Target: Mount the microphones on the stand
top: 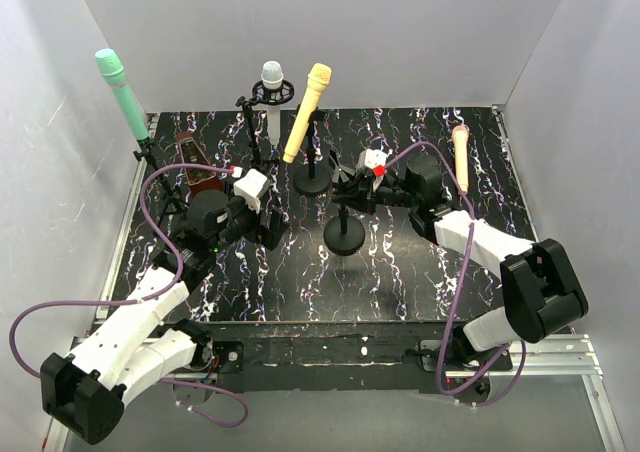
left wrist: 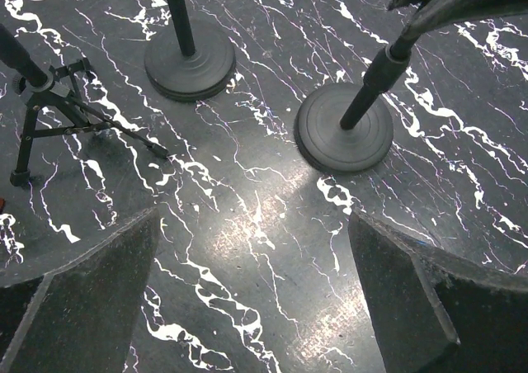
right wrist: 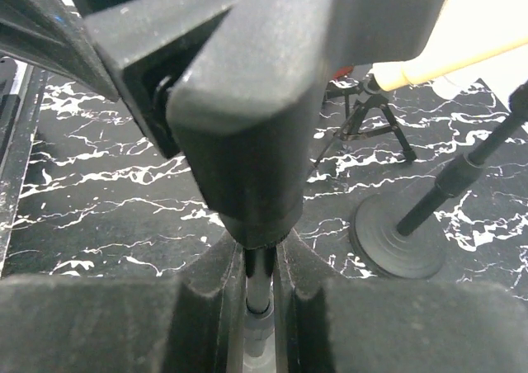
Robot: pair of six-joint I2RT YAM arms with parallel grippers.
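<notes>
The pink microphone (top: 462,160) lies on the bench (top: 400,272) at the upper right. The green microphone (top: 122,92), white microphone (top: 272,76) and yellow microphone (top: 308,97) stick up along the top. The right tool (top: 352,186) squeezes the thin pole of the empty round-foot stand (top: 345,234) in the middle. The left tool (top: 270,227) is wide open and has nothing in it.
</notes>
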